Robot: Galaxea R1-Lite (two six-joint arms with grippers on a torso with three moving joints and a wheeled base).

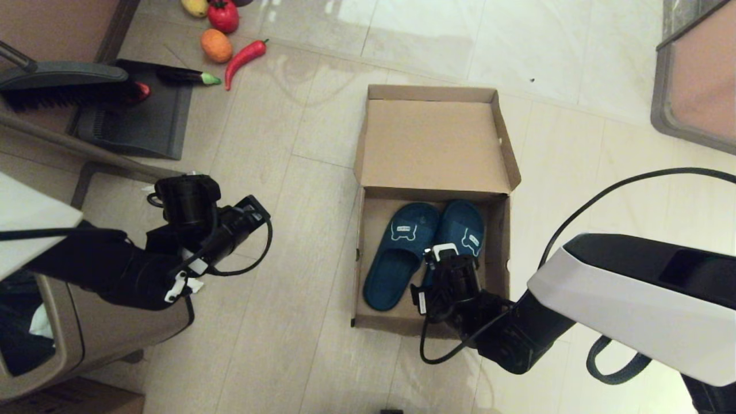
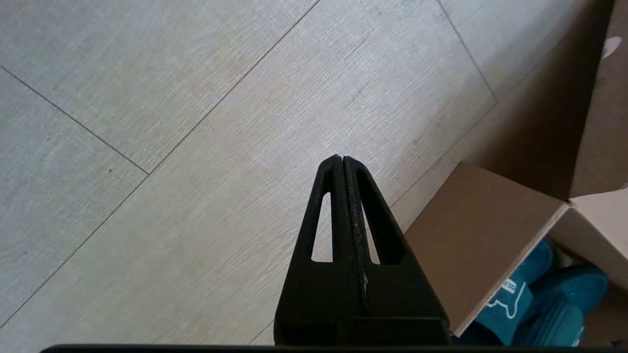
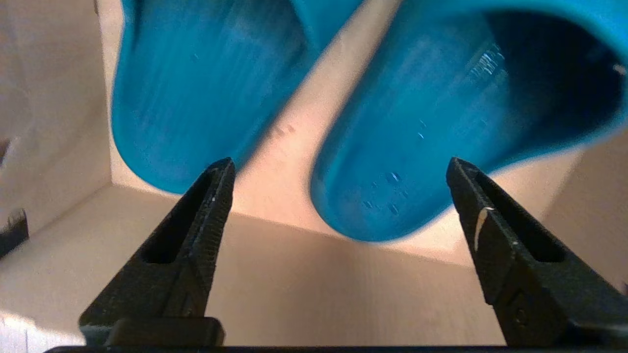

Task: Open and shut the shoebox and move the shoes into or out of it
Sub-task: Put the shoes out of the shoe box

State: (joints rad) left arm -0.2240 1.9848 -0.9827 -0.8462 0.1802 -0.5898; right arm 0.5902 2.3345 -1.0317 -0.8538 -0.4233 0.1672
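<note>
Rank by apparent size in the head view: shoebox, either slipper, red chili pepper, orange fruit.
1. shoebox, largest.
2. slipper; the pair looks alike, though the right pincer partly covers one.
3. red chili pepper.
4. orange fruit, smallest.

Before you on the floor [image 1: 287, 322]: the brown cardboard shoebox [image 1: 500, 241], its hinged lid [image 1: 431, 144] laid open on the far side. Inside it you have the two dark teal rubber slide slippers [image 1: 402, 253] side by side, heels toward you. Your right gripper [image 1: 445, 253] sits in the box above the right slipper's heel, fingers [image 3: 206, 196] spread. Your left gripper [image 2: 342, 162] hangs over the floor left of the box, fingers pressed together. Far left: toy vegetables [image 1: 230, 40] behind a dark dustpan [image 1: 138, 115]; near left, a taupe plastic bin [image 1: 86, 339].
</note>
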